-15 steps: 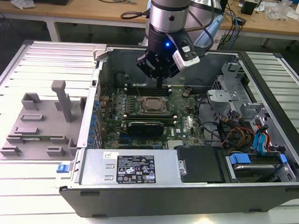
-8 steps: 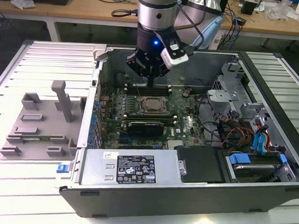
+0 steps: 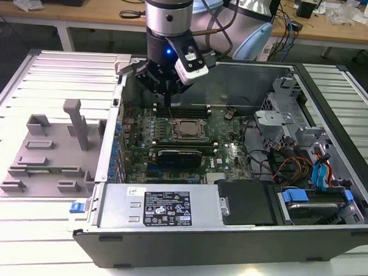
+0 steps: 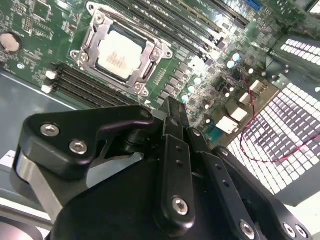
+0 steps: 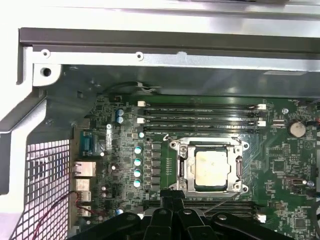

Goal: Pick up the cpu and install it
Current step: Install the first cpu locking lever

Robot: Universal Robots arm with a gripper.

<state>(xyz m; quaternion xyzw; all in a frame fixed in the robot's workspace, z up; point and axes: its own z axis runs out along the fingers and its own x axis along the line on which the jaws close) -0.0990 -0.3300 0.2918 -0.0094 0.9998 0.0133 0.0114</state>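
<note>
Left of the computer case (image 3: pixel 229 231), on the bench (image 3: pixel 40 223), I see the grey fixture tray (image 3: pixel 49 153) with a memory stick on it. Inside the case, the cpu (image 3: pixel 185 130) sits in the motherboard socket (image 3: pixel 185 131), its pale top showing within the metal frame in both wrist views (image 4: pixel 120 55) (image 5: pixel 212 169). My hand (image 3: pixel 167 102) hovers just above the memory slots (image 5: pixel 200 117) beside the socket, its fingers (image 4: pixel 175 117) pressed together and carrying nothing.

Pale matt metal cpu (image 5: pixel 213 168), glossy green motherboard (image 5: pixel 125 150), matt black tool (image 4: pixel 172 117)
</note>
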